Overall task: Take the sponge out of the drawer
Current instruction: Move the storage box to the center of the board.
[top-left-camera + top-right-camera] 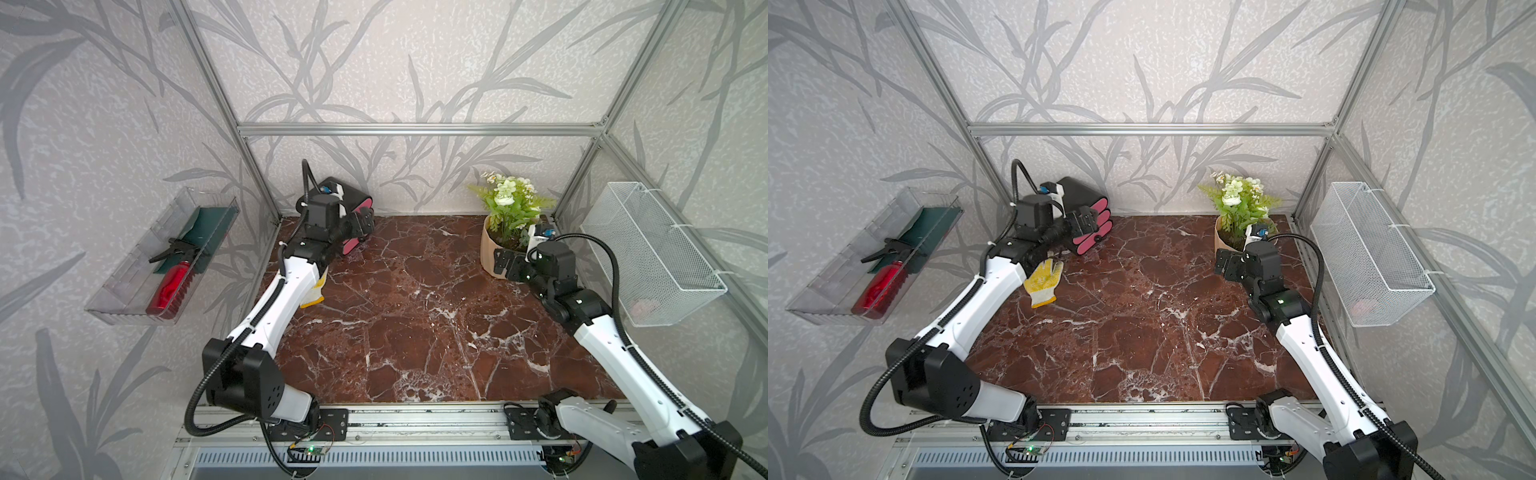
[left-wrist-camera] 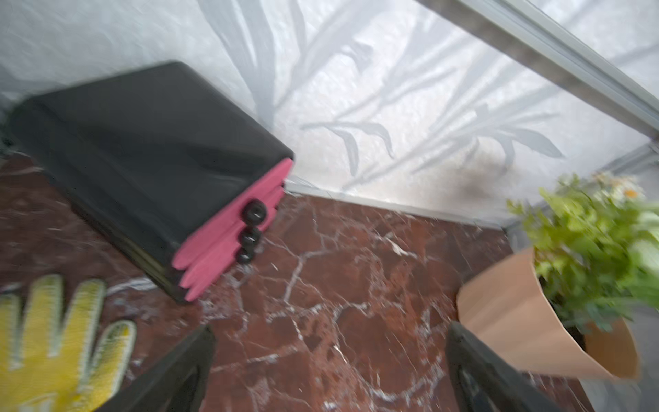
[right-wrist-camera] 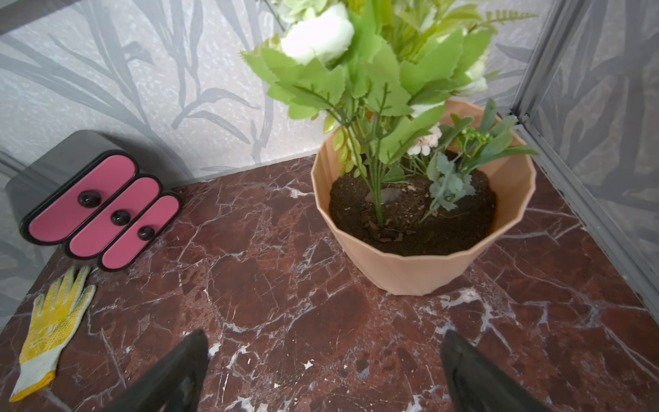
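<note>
A small black drawer unit with three pink fronts and black knobs stands at the back left of the table. All three drawers look shut. The sponge is hidden. My left gripper hovers open just in front of the pink fronts, with nothing between its fingers. My right gripper is open and empty beside the plant pot at the back right. The left wrist view is blurred.
A yellow work glove lies on the marble table by the left arm. A tan pot with a green plant stands at the back right. A wire basket hangs on the right wall. On the left wall, a clear tray holds a red spray bottle.
</note>
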Available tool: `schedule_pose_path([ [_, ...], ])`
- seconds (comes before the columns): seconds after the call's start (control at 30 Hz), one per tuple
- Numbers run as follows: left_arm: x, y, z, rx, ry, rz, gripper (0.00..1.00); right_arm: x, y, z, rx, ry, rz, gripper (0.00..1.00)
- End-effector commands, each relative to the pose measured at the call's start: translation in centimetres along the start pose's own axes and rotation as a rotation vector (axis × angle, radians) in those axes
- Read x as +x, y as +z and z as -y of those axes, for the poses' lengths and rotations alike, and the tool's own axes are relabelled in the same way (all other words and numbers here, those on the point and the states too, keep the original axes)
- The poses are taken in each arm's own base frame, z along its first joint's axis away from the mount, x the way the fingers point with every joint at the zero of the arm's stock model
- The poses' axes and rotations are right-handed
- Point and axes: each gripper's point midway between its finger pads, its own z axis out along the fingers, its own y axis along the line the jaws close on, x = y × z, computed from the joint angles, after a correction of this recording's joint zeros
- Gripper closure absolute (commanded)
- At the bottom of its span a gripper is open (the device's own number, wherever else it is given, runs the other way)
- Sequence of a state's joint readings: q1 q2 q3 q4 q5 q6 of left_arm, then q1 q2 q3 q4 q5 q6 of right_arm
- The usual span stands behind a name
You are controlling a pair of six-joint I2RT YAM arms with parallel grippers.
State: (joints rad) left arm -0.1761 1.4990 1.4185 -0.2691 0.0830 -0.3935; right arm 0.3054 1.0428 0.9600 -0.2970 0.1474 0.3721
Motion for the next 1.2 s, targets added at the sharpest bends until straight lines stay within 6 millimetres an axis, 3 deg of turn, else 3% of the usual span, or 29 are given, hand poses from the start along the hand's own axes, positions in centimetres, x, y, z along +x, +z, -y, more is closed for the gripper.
schedule_pose_path([
  [0.0,0.5,2.3,-5.2,-0.172,0.056,-0.077,0.01,-0.8,-0.9,-2.4,-0.081,-0.057,0.015,0.00],
  [0.23,-3.4,7.1,-10.4,-0.340,0.185,-0.046,0.01,1.0,-0.9,-4.8,-0.140,-0.109,-0.015,0.00],
  [0.37,-4.5,9.5,-13.2,-0.430,0.238,-0.037,0.01,1.6,-0.9,-5.6,-0.165,-0.122,-0.030,0.00],
  [0.53,-5.3,11.9,-16.2,-0.422,0.203,-0.041,0.01,1.6,-0.8,-5.4,-0.126,-0.124,-0.040,0.00],
  [0.9,-4.8,16.9,-20.0,-0.363,0.143,-0.052,0.01,1.9,0.1,-6.0,-0.104,-0.138,-0.068,0.00],
  [1.17,-6.1,17.9,-21.8,-0.338,0.104,0.004,0.01,1.9,1.4,-6.6,-0.097,-0.157,-0.082,0.00],
])
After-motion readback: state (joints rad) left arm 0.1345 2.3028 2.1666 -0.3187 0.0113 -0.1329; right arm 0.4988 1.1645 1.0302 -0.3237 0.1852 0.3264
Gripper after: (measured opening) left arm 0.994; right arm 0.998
